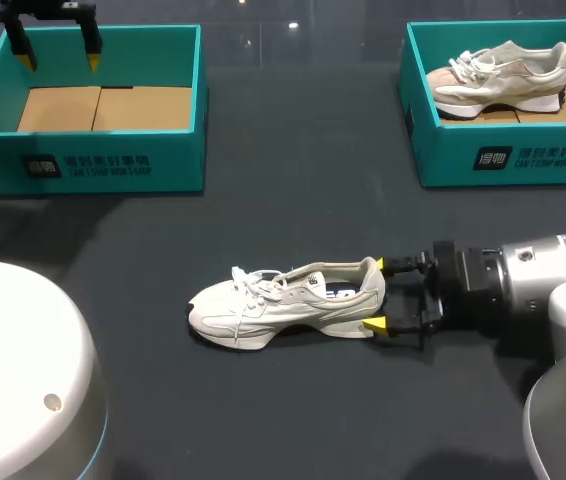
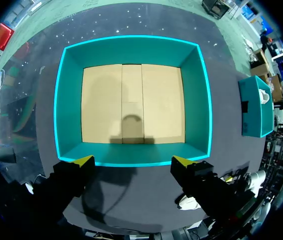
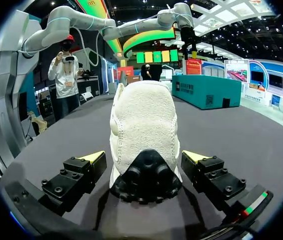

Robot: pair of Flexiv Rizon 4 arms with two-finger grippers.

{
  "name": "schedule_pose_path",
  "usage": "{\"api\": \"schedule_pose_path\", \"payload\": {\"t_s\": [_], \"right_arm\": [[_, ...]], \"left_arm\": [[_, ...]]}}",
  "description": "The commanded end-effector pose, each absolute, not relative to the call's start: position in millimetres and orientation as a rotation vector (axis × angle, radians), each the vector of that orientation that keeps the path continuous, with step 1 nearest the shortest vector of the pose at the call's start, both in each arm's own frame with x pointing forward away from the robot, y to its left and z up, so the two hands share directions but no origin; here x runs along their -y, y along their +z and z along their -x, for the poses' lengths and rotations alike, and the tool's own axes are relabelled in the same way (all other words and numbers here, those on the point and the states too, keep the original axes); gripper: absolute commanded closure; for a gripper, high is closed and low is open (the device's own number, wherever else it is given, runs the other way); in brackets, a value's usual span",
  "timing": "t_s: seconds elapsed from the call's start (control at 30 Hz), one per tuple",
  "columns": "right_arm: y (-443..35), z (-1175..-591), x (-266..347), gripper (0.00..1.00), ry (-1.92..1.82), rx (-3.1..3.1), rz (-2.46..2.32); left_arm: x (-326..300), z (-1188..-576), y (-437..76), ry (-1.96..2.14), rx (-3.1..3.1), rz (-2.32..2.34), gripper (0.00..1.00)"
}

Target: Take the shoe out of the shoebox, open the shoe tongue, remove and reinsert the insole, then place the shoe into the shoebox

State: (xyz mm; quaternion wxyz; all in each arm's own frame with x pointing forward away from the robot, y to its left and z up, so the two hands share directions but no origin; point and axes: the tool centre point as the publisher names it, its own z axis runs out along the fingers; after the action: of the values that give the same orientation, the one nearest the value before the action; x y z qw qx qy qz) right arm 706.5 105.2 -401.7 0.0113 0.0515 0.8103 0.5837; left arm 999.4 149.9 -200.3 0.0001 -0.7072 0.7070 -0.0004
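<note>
Sitting on the dark table: empty shoebox at far left, second shoebox at far right with a beige sneaker inside. White sneaker stands mid-table, outside both boxes. Right gripper straddles its heel, fingers wide, gaps both sides, gripping nothing. Left gripper hovers over the empty shoebox, spread open, holding nothing.
</note>
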Motion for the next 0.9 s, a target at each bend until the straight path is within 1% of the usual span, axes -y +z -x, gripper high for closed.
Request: {"api": "schedule_pose_path", "payload": {"t_s": [0.03,0.9], "right_arm": [[-403,-710,-113,0.00,1.818,-2.537,-0.147],[-418,-712,-136,0.00,1.850,-2.579,-0.081]], "left_arm": [[-150,-1000,-200,-0.001,-2.221,2.221,0.00],[-150,-1000,-200,-0.001,-2.221,2.221,0.00]]}}
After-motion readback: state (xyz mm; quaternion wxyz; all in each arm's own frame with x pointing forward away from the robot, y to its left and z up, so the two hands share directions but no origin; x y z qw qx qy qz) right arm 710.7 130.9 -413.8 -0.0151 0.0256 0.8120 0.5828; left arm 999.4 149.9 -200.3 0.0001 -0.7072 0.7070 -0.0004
